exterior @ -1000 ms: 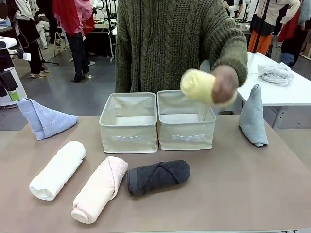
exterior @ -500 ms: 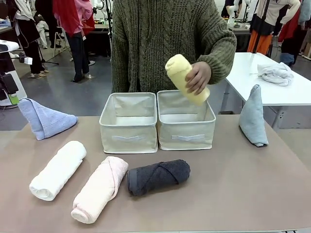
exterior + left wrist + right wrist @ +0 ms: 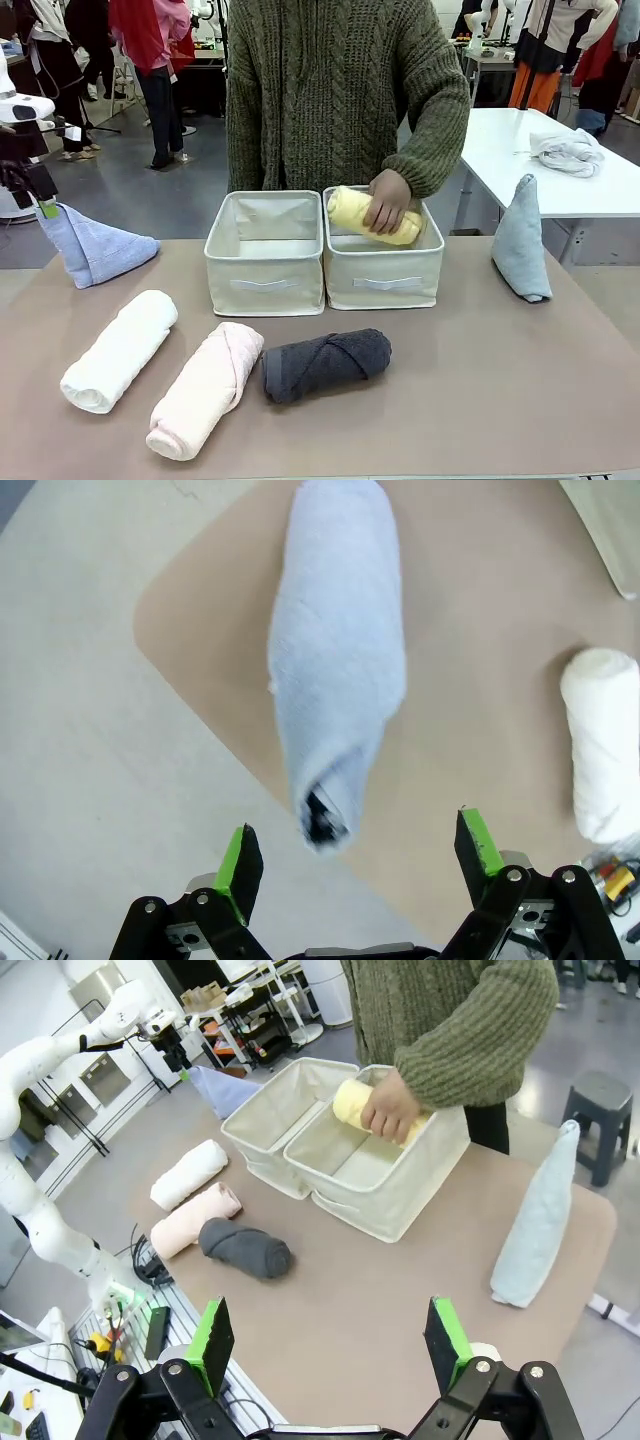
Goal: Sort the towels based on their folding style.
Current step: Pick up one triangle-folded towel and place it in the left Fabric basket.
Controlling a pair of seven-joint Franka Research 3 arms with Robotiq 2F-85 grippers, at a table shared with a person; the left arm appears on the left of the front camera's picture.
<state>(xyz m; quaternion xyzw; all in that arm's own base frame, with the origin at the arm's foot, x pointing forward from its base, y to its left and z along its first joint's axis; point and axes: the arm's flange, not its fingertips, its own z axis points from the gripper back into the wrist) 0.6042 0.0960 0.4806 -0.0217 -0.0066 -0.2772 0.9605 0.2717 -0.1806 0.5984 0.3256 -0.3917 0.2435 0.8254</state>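
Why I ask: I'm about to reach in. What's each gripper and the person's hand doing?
Left gripper: open, empty.
Right gripper: open, empty.
Person's hand: holding the yellow towel.

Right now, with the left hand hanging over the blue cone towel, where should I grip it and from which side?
Take the blue cone towel across its thick middle, coming straight down from above. It lies tipped over by the table corner, its length running away from the left hand, whose open jaws stand wider than the towel. The narrow near end would likely slip.
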